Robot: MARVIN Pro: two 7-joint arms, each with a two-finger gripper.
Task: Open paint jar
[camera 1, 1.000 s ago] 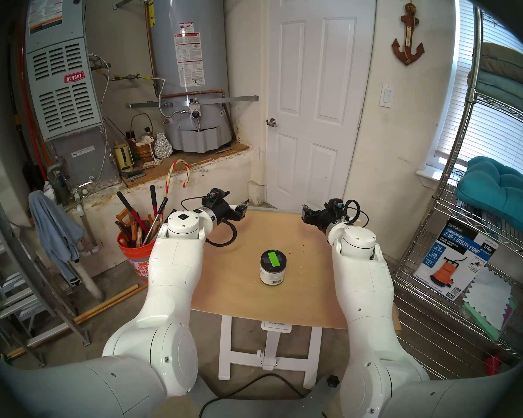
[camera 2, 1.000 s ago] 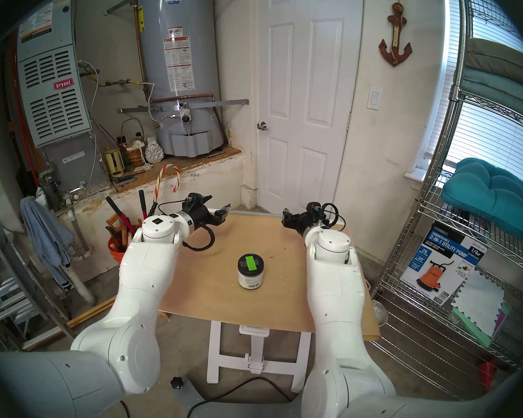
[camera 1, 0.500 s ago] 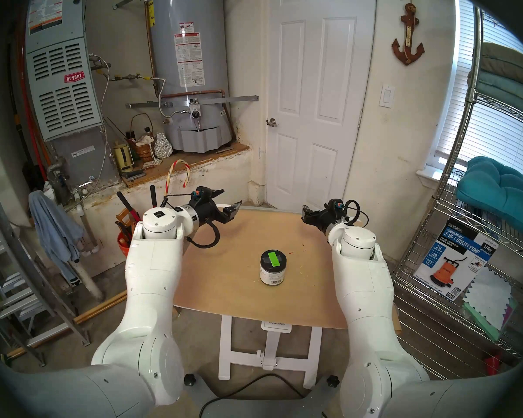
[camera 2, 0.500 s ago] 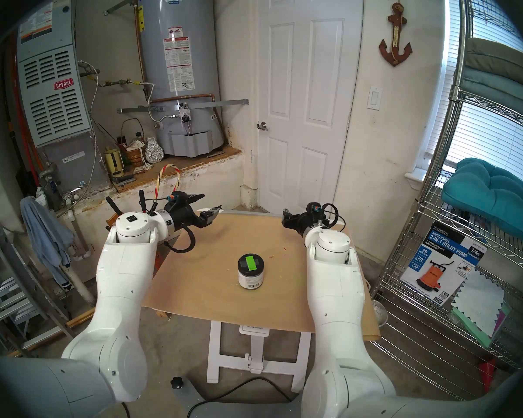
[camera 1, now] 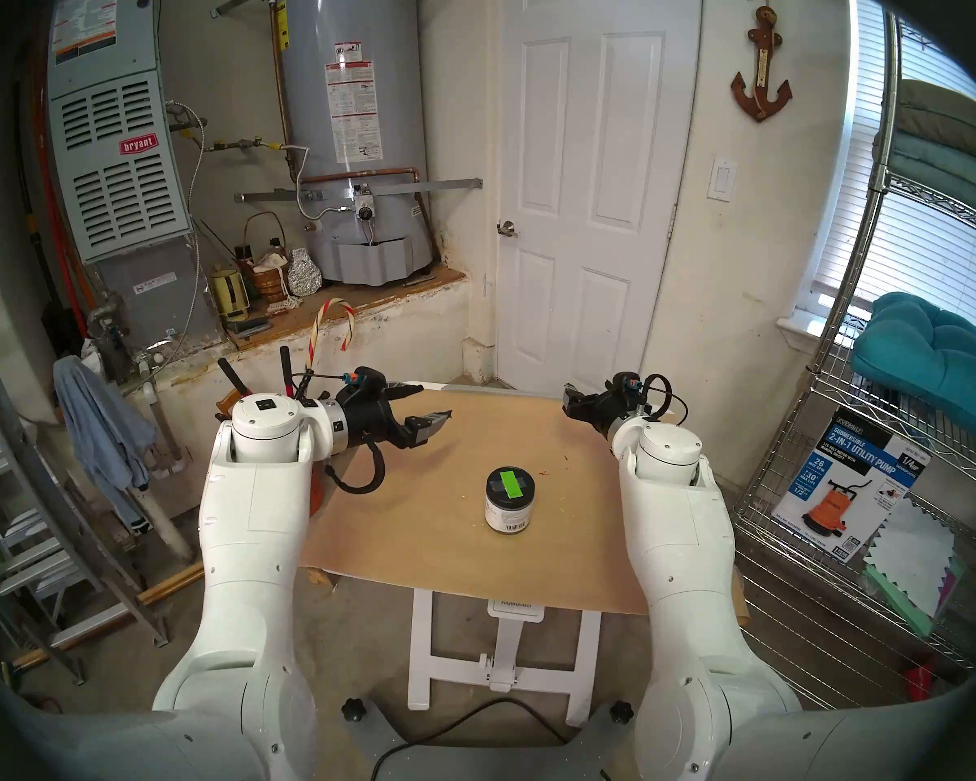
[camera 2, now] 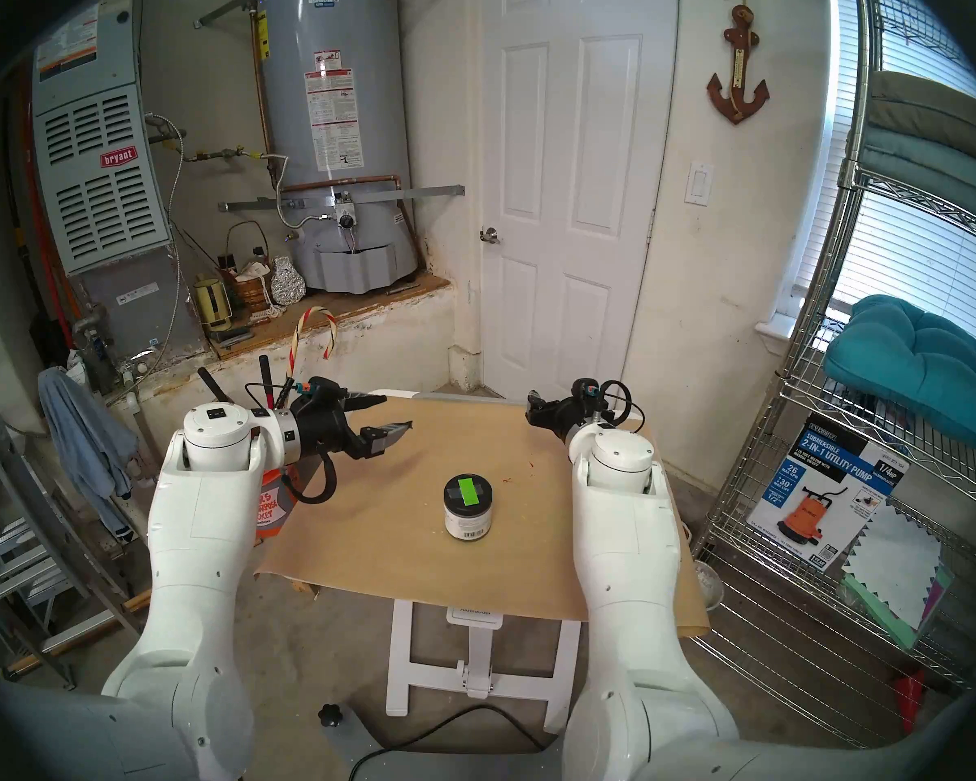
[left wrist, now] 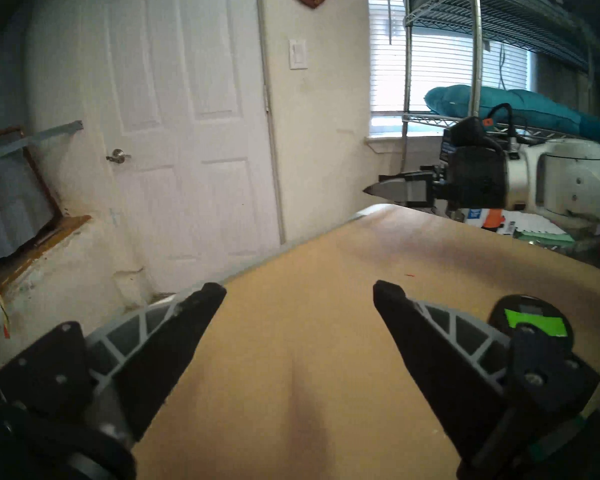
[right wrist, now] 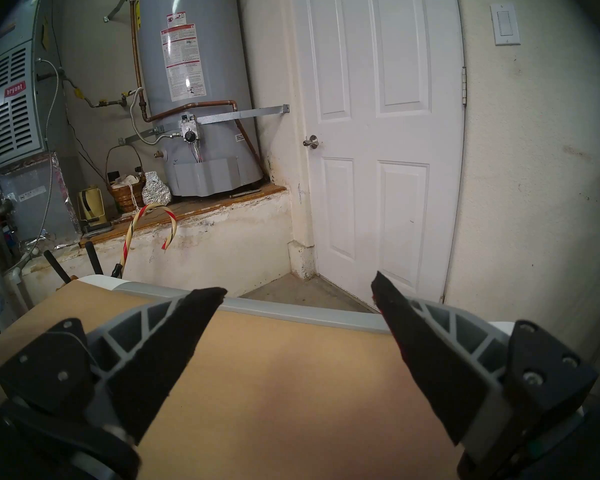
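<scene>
**Paint jar: standing shut on the surface, both hands clear of it**

Paint jar (camera 1: 509, 501): we record one small squat jar, upright near the middle of the paper-covered surface (camera 1: 452, 543), somewhat toward the near edge. White-grey printed label with a barcode facing us. Black round lid (camera 1: 509, 481) seated on top, crossed by a bright green strip (camera 1: 511, 482). Nothing touches it.

Left hand (camera 1: 430, 405): we find it over the far left part of the surface, above it, pointing toward the right and slightly down. Fingers spread wide, nothing between them. In its wrist view the jar's lid shows low at the right, partly behind the right finger (left wrist: 430, 337), well apart from the tips.

Right hand (camera 1: 569, 398): we find it over the far right corner of the surface, pointing to the far side. Fingers wide, nothing held; its wrist view shows only bare brown paper between them, with the white door (right wrist: 378, 122) and the grey water heater (right wrist: 191, 88) beyond.

Also noted: an orange bucket (camera 2: 274, 509) of tools on the floor left of the surface, and a wire shelf (camera 1: 846, 425) at the right.
</scene>
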